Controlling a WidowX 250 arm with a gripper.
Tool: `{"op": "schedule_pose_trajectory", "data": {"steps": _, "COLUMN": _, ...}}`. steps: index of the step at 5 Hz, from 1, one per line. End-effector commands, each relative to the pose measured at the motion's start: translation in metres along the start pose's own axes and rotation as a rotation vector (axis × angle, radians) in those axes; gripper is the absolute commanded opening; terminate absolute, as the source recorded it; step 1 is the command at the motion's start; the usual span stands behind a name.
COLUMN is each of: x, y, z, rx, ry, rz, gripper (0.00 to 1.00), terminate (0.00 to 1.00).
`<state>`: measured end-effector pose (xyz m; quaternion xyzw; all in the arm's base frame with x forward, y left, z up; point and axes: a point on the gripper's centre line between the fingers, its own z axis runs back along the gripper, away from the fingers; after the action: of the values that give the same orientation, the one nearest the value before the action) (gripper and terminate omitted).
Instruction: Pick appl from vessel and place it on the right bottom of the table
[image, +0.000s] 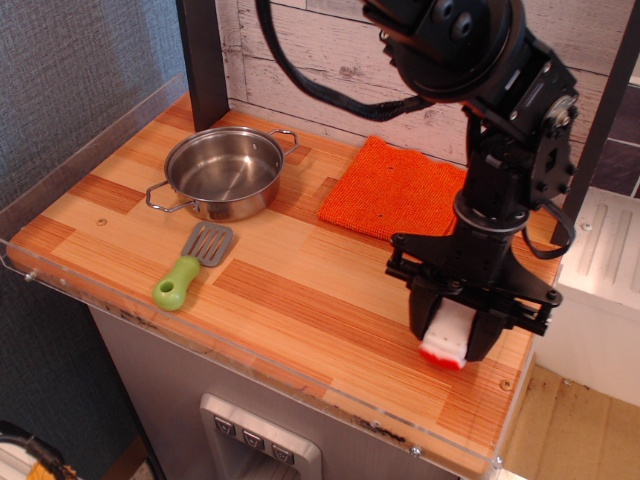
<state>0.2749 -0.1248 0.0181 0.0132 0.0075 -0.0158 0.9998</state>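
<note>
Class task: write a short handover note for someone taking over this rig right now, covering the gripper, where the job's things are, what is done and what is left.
Gripper: jaws shut on the appl, pointing down over the near right part of the table.
Appl: white piece with its red edge at the bottom, low over the wood; contact with the table cannot be confirmed.
Vessel: empty, at the back left, with the spatula in front of it and the orange cloth to its right.
Done: appl taken out and carried across.
Left: set it down at the right bottom corner, open the jaws, withdraw.
</note>
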Motion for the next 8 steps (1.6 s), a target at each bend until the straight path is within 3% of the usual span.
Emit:
{"op": "schedule_pose_trajectory", "data": {"steps": 1, "x": -0.002, "y": 0.000, "z": 0.021, "rx": -0.032, "ry": -0.028, "rz": -0.028, "gripper": 1.00, "terminate": 0.00}}
{"op": "schedule_pose_trajectory", "data": {"steps": 2, "x": -0.005, "y": 0.008, "z": 0.046, "rx": -0.049, "ry": -0.095, "rz": -0.040, "gripper": 1.00, "terminate": 0.00}}
{"op": "schedule_pose_trajectory", "data": {"steps": 3, "x": -0.012, "y": 0.043, "z": 0.094, "rx": -0.103, "ry": -0.222, "rz": -0.015, "gripper": 1.00, "terminate": 0.00}}
{"op": "schedule_pose_trajectory", "data": {"steps": 4, "x": -0.018, "y": 0.087, "z": 0.117, "rx": -0.140, "ry": -0.274, "rz": 0.037, "gripper": 1.00, "terminate": 0.00}}
{"op": "schedule_pose_trajectory", "data": {"steps": 5, "x": -0.005, "y": 0.128, "z": 0.114, "rx": -0.084, "ry": -0.224, "rz": 0.011, "gripper": 1.00, "terminate": 0.00}}
{"op": "schedule_pose_trajectory", "data": {"steps": 6, "x": 0.008, "y": 0.147, "z": 0.105, "rx": -0.033, "ry": -0.180, "rz": -0.068, "gripper": 1.00, "terminate": 0.00}}
{"op": "schedule_pose_trajectory", "data": {"steps": 8, "x": 0.015, "y": 0.150, "z": 0.098, "rx": 0.001, "ry": -0.164, "rz": -0.093, "gripper": 1.00, "terminate": 0.00}}
